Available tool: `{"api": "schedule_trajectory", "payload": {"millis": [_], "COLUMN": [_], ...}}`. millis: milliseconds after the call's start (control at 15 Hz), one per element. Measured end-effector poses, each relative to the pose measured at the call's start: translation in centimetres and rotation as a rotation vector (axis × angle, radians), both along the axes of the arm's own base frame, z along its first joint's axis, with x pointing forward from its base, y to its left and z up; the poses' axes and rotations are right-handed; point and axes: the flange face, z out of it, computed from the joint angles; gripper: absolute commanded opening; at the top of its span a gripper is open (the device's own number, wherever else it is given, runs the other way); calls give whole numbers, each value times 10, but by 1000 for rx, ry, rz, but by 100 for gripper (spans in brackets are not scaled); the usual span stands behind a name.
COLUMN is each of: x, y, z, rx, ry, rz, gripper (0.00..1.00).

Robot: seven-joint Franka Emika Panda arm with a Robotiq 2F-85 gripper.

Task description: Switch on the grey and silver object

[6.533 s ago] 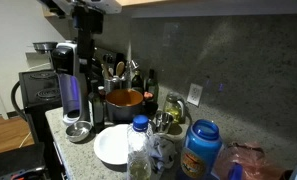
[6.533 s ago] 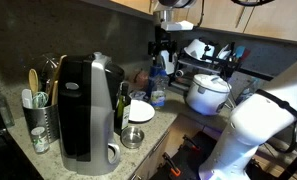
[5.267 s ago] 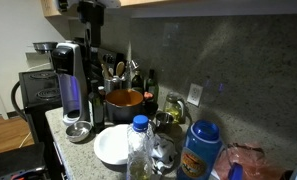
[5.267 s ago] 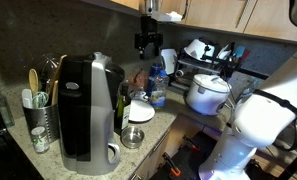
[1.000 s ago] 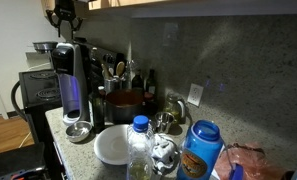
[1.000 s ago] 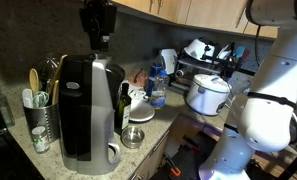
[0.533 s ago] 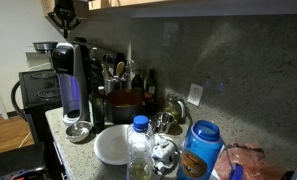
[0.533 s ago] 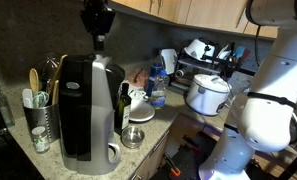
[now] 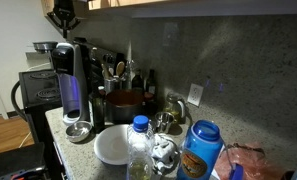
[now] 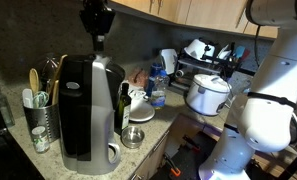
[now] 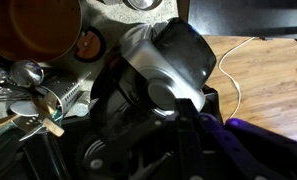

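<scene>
The grey and silver object (image 9: 70, 88) is a tall narrow machine with a bluish glow in its middle, standing at the counter's end. It fills the foreground in an exterior view (image 10: 88, 108). My gripper (image 9: 63, 16) hangs just above its top in both exterior views (image 10: 96, 38). In the wrist view I look down on the machine's rounded grey and silver top (image 11: 173, 58). My gripper (image 11: 185, 108) is shut with its fingers pressed together and nothing between them, its tips over the silver top's edge. Whether the tips touch the machine I cannot tell.
A red pot (image 9: 126, 100) and dark bottles (image 9: 148, 85) stand beside the machine, with a white plate (image 9: 113, 146) and plastic bottles (image 9: 139, 140) in front. A boxy black appliance (image 9: 33, 90) sits at the far side. A utensil holder (image 10: 38, 115) and a white cooker (image 10: 208, 92) flank the machine.
The gripper's fingers have closed over the last second. Before that, the arm moved sideways and a little up to above the machine's top.
</scene>
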Motion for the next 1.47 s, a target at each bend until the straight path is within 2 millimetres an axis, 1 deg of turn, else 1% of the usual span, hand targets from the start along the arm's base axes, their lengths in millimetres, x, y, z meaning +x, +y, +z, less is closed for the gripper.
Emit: {"api": "schedule_trajectory", "payload": {"millis": [333, 733, 1067, 1333, 1467], "x": [0, 1, 1, 1, 1], "y": [0, -1, -1, -1, -1], "z": [-1, -10, -12, -18, -17], "rx": [-4, -18, -20, -23, -21], "ry": [0, 12, 15, 23, 22], "rz": [0, -1, 2, 24, 38], "gripper": [0, 0, 0, 0, 0]}}
